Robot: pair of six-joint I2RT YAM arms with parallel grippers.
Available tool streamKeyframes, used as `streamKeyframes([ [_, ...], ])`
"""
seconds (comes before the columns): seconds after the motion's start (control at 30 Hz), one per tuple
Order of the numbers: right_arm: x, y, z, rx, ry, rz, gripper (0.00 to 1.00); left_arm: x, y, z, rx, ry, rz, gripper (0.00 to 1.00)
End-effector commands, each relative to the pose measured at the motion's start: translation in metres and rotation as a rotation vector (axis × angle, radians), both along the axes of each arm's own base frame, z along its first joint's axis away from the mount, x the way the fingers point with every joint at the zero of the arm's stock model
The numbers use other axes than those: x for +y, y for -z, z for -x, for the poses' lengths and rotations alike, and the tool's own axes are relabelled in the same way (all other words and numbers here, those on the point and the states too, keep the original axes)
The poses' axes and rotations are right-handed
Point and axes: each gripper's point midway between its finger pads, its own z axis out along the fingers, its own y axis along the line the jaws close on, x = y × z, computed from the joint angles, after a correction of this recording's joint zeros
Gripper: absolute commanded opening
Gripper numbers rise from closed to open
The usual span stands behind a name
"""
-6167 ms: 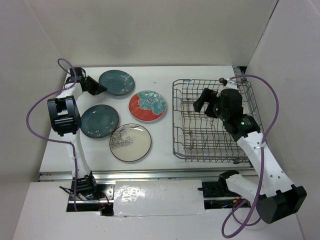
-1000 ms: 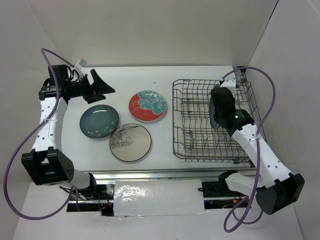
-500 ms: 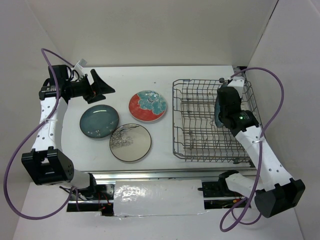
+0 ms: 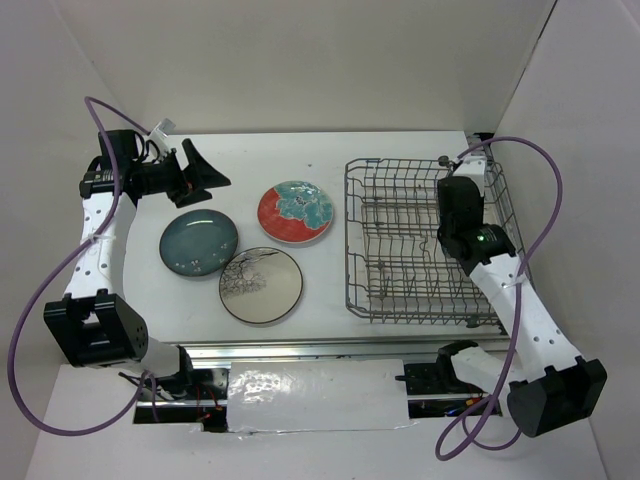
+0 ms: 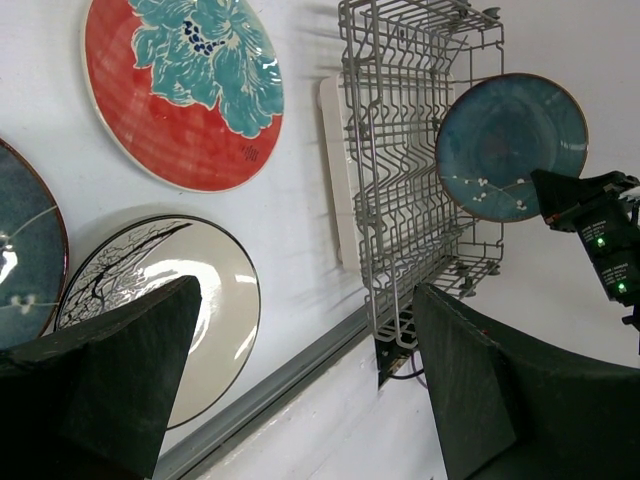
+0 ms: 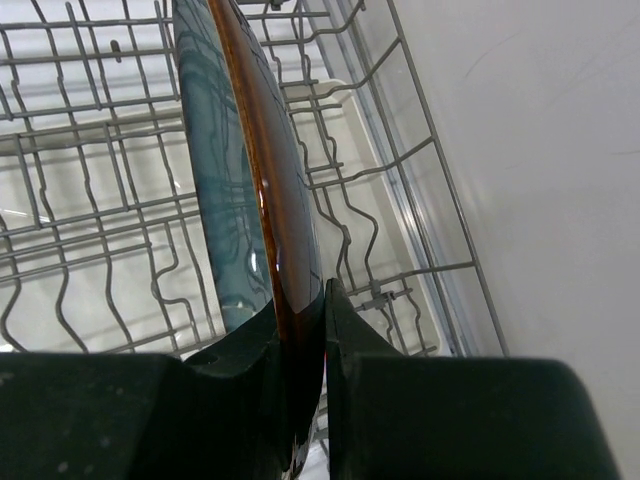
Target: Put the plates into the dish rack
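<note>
Teal-glazed and standing on edge, one plate (image 6: 215, 200) is pinched at its rim by the right claw (image 6: 300, 325) over the right side of the dish rack (image 4: 400, 290). Its face is turned left and its plane runs near-to-far, so the tines lie straight below it. Across the table (image 4: 325, 285), the left claw (image 4: 207, 168) hangs spread wide, nearer the second teal plate (image 4: 199, 243), red plate (image 4: 296, 211) and grey-white plate (image 4: 261, 285) lying flat.

You have bright, even overhead light on the white tabletop (image 4: 320, 150), and the shadows are soft and short. In your right wrist view, glare streaks the rim of the teal plate (image 6: 272, 210), and the right fingers (image 6: 345, 340) look blurred, too near the lens.
</note>
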Motion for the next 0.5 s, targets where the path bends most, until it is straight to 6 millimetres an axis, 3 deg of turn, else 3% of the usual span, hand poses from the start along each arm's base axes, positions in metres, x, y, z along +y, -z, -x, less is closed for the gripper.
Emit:
streamKeyframes([
  [0.0, -0.009, -0.054, -0.011, -0.232, 0.045, 0.005, 0.0, 0.0, -0.006, -0.002, -0.045, 0.03, -0.01, 0.99],
  [0.2, -0.004, -0.04, -0.017, -0.199, 0.015, 0.0, 0.0, 0.0, -0.002, -0.003, -0.039, 0.034, -0.009, 0.99],
  [0.47, 0.009, -0.005, -0.027, -0.141, -0.029, -0.07, 0.0, 0.002, 0.001, -0.004, -0.031, 0.029, -0.019, 0.99],
])
